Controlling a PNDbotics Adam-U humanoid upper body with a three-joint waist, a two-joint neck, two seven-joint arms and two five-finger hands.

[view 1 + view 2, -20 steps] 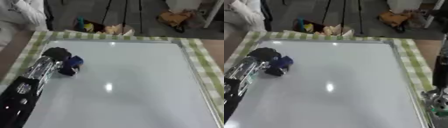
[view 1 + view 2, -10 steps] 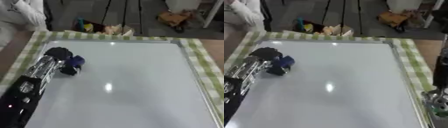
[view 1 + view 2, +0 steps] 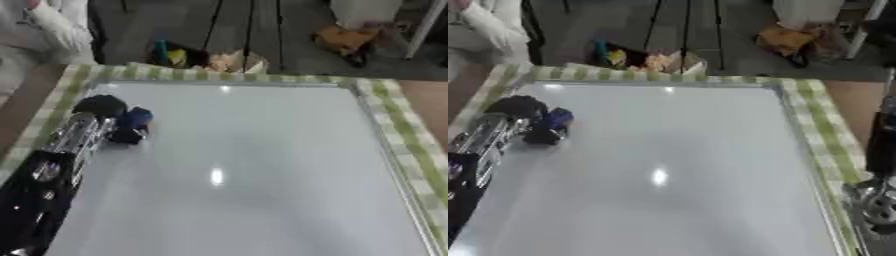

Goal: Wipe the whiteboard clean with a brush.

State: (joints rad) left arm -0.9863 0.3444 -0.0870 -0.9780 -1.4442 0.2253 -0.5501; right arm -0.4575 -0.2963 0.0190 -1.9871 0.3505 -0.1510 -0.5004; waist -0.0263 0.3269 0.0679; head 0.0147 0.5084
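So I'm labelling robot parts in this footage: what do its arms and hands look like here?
The left arm is black near the camera with small lights, then a ribbed silver forearm section, ending in a black left hand with dark fingers. Of the right arm, only a black section and round silver joint parts show at the right eye view's edge; its hand is not visible.

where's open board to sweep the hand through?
Bare whiteboard runs from the left hand and its blue brush across to the right frame, and from the far frame to the near edge. Only the board's left strip is taken, by the left arm.
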